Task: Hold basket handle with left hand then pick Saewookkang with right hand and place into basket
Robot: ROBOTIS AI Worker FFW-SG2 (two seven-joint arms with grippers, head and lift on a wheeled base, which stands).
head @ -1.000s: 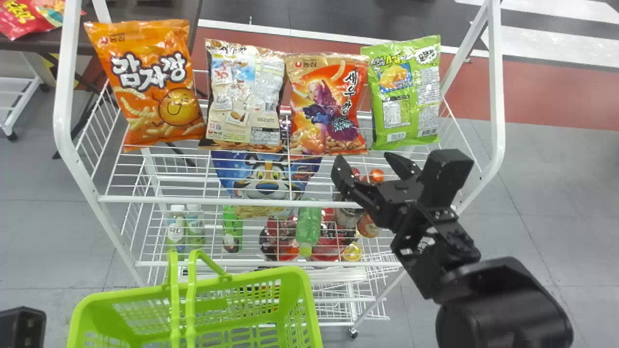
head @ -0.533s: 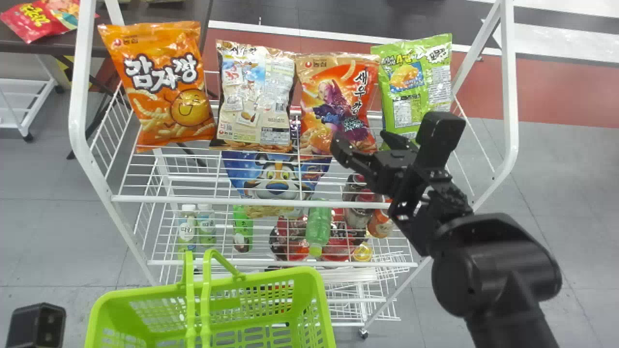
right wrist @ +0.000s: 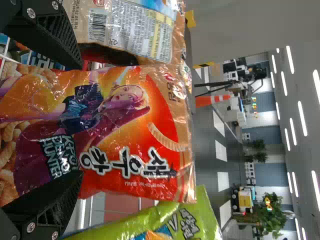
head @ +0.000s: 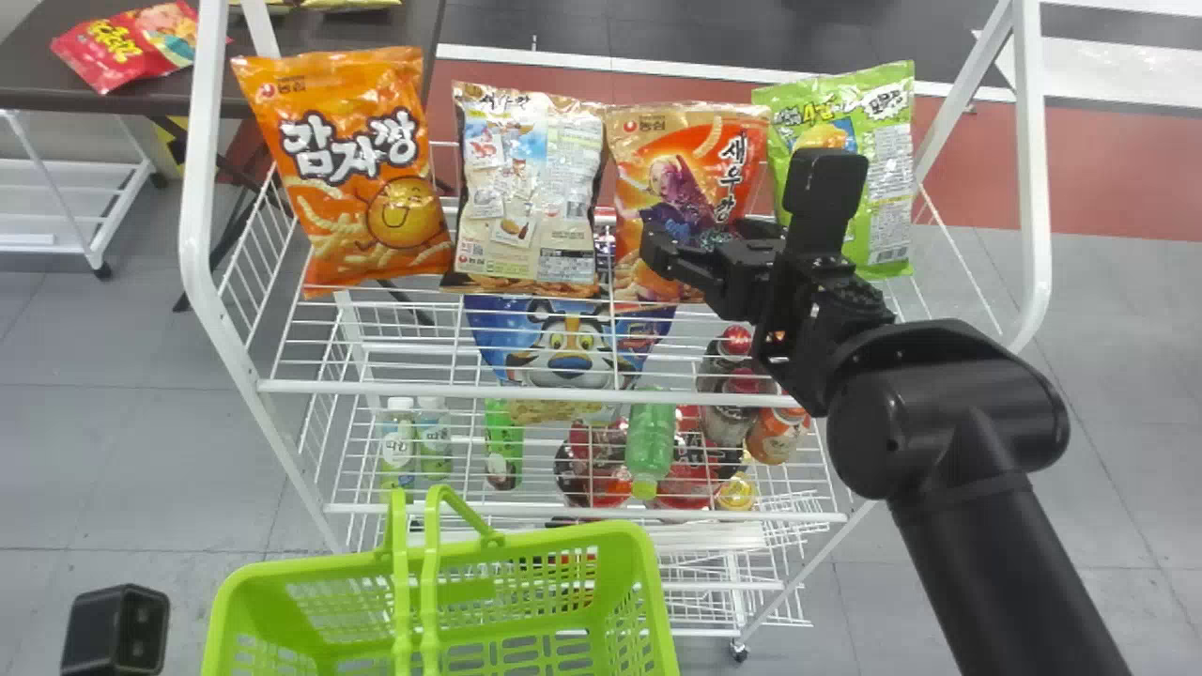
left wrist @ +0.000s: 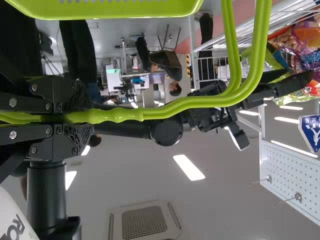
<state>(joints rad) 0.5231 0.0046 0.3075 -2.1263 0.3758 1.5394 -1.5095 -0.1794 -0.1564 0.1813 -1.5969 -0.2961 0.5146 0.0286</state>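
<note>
In the head view my left gripper [head: 117, 624] shows partly at the lower left, beside the green basket [head: 540, 546]. Its fingers in the left wrist view [left wrist: 82, 117] are closed around the basket handle [left wrist: 200, 102]. My right gripper [head: 700, 242] is at the lower front of the orange-red Saewookkang bag [head: 681, 174], which stands on the top rack. The right wrist view has the gripper [right wrist: 79, 120] open, one finger along each side of the bag [right wrist: 125, 145]; whether they touch it, I cannot tell.
An orange bag [head: 362, 178] and a beige bag [head: 526, 197] stand left of the Saewookkang, a green bag [head: 887, 178] close on its right. White rack posts [head: 1031, 188] rise at both sides. Bottles [head: 650, 441] and other goods lie on lower shelves.
My right gripper has moved up the head view, from in front of the rack to the Saewookkang bag. Rack, bags and basket have all shifted rightward in that view.
</note>
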